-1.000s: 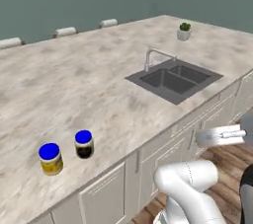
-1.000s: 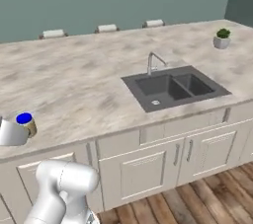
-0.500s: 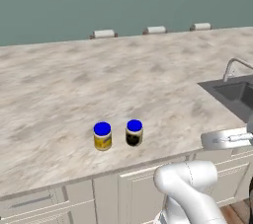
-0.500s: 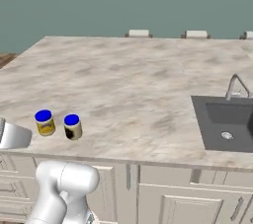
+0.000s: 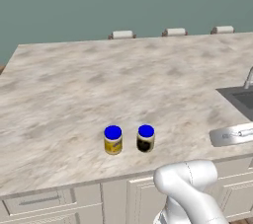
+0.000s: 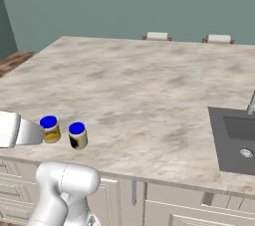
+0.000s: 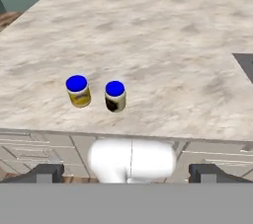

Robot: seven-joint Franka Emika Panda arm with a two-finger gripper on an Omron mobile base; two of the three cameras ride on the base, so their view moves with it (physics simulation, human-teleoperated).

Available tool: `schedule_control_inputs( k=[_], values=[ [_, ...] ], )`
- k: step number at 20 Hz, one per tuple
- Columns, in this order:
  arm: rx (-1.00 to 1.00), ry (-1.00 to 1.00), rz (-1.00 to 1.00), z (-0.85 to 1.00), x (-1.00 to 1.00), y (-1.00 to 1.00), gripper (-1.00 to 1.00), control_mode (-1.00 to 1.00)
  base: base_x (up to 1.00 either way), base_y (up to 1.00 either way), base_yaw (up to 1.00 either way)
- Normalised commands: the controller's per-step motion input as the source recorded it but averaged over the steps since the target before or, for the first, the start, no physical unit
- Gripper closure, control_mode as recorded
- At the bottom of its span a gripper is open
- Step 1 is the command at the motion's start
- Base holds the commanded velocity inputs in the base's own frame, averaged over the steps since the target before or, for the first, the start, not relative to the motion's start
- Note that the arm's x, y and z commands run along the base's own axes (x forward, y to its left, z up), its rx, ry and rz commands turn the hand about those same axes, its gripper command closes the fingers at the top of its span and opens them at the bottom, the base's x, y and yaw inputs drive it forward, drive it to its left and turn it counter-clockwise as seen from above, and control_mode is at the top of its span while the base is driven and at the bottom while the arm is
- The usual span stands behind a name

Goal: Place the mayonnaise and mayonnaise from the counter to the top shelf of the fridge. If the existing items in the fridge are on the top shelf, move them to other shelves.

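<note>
Gripper (image 7: 128, 173) fingers sit wide apart at the bottom of my hand view, two small dark tips with nothing between them, so I read it as open and empty, held back short of the counter's front edge and looking forward and down across the worktop. From the left base view I see the white arm's rounded elbow low in front of the cream cabinets, folded, its top reaching up to the stone's front edge in the picture. The counter (image 5: 99, 90) is a broad slab of beige mottled stone, flat and matte, with pale panelled drawers and doors under its front edge. Both mayonnaise jars stand upright near that front edge, side by side and just apart: the left jar (image 5: 113, 139) has a bright blue round lid over a pale cream-yellow body, and the right jar (image 5: 146, 138) has the same blue lid but shows mostly its dark label band toward me. In the hand view the left one (image 7: 78, 91) and the right one (image 7: 115, 96) sit ahead of the fingers and a little to their left. A dark grey recessed sink (image 6: 234, 138) lies toward the counter's right end, well apart from the jars.
</note>
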Motion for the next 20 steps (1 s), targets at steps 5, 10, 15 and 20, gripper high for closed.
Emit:
schedule_control_inputs(
  k=[5,10,15,20],
  values=[
    [0.01,0.14,0.48,-0.01,0.91,-0.64,-1.00,-1.00,0.00,0.00,0.00],
    [0.06,0.17,0.62,-0.17,0.89,-0.33,-1.00,-1.00,0.00,0.00,0.00],
    [0.27,-0.01,0.73,-0.52,0.95,-0.04,-1.00,-1.00,0.00,0.00,0.00],
    [0.37,-0.14,0.68,-0.82,0.47,0.06,-1.00,-1.00,0.00,0.00,0.00]
  ],
)
